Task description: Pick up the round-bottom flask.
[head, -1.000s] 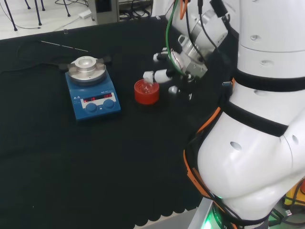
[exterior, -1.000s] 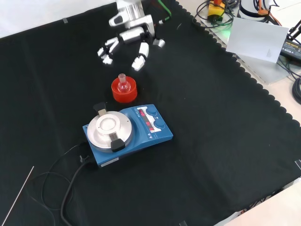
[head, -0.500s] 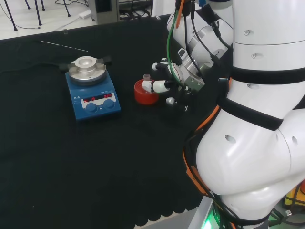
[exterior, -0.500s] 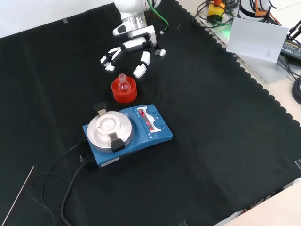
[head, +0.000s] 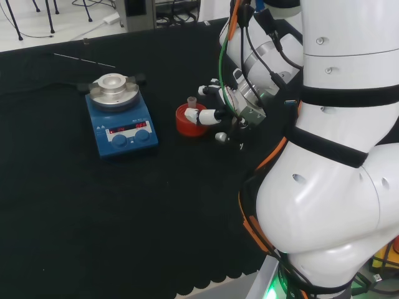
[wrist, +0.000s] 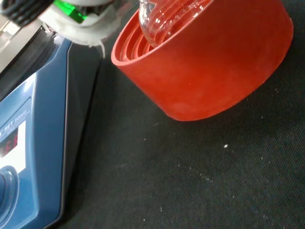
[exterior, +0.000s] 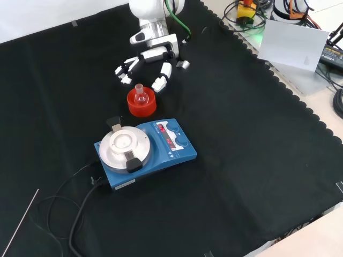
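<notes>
- From my remote seat, the front view shows the round-bottom flask (exterior: 140, 95) sitting upright in its red ribbed stand (exterior: 141, 104) on the desk (exterior: 257, 139), neck pointing up.
- The hand (exterior: 151, 55) hangs just beyond the stand in that view, palm toward the flask, fingers (exterior: 161, 76) spread and only slightly bent, released and grasping nothing.
- 1 fingertip reaches down close to the stand's rim on the right in the front view; another group of fingers sits off to the upper left of the flask. I see no contact with the glass.
- In the head view the hand (head: 232, 104) is just right of the stand (head: 189, 121), with a fingertip lying over the stand's right edge and the flask's neck (head: 192, 101) poking up just behind it.
- The wrist view puts the stand (wrist: 214, 62) close and large, with the clear bulb of the flask (wrist: 164, 16) nested in its ribbed hollow.
- A blue stirrer plate (exterior: 144, 150) with a round metal top stands just beside the stand, nearer the camera in the front view and left of it in the head view (head: 118, 118); its blue casing (wrist: 28, 143) also edges into the wrist view.
- The plate's black cable (exterior: 80, 209) trails across the cloth toward the lower left of the front view.
- A thin rod (exterior: 20, 222) lies on the cloth at the far lower left of the front view, well apart from the flask.
</notes>
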### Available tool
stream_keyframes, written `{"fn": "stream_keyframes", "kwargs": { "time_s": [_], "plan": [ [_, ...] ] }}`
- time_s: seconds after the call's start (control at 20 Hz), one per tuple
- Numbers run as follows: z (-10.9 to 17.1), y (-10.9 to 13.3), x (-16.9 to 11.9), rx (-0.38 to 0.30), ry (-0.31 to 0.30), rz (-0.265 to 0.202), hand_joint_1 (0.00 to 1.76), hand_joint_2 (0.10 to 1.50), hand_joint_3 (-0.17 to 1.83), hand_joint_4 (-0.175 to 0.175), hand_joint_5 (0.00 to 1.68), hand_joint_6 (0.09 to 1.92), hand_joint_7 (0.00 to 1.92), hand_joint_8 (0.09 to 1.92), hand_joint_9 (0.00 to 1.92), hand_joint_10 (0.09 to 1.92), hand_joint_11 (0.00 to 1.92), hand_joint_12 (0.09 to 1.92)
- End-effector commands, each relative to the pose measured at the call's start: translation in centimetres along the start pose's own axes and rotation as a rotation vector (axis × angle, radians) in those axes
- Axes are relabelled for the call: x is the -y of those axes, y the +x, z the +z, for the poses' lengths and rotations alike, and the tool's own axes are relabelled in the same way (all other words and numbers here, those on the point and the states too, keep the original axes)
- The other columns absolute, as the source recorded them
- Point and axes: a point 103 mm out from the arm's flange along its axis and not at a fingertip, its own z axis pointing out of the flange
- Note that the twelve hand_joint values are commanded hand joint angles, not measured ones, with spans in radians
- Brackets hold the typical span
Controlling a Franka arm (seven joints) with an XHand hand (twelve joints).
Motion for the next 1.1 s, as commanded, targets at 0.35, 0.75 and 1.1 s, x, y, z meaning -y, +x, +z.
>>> {"fn": "stream_keyframes", "kwargs": {
  "time_s": [0.35,0.75,1.1],
  "plan": [
    [1.02,-0.26,-0.93,-0.069,-0.038,-0.011,0.9,0.6,0.45,0.033,0.61,0.09,0.05,0.42,0.17,0.63,0.0,0.97],
    [1.0,-0.17,-1.45,-0.097,-0.053,-0.016,0.9,0.6,0.46,0.032,0.63,0.09,0.07,0.42,0.2,0.62,0.0,1.0],
    [1.2,-0.09,-1.61,-0.099,-0.057,-0.018,0.9,0.6,0.47,0.033,0.66,0.09,0.08,0.42,0.21,0.62,0.0,1.02]
  ]
}}
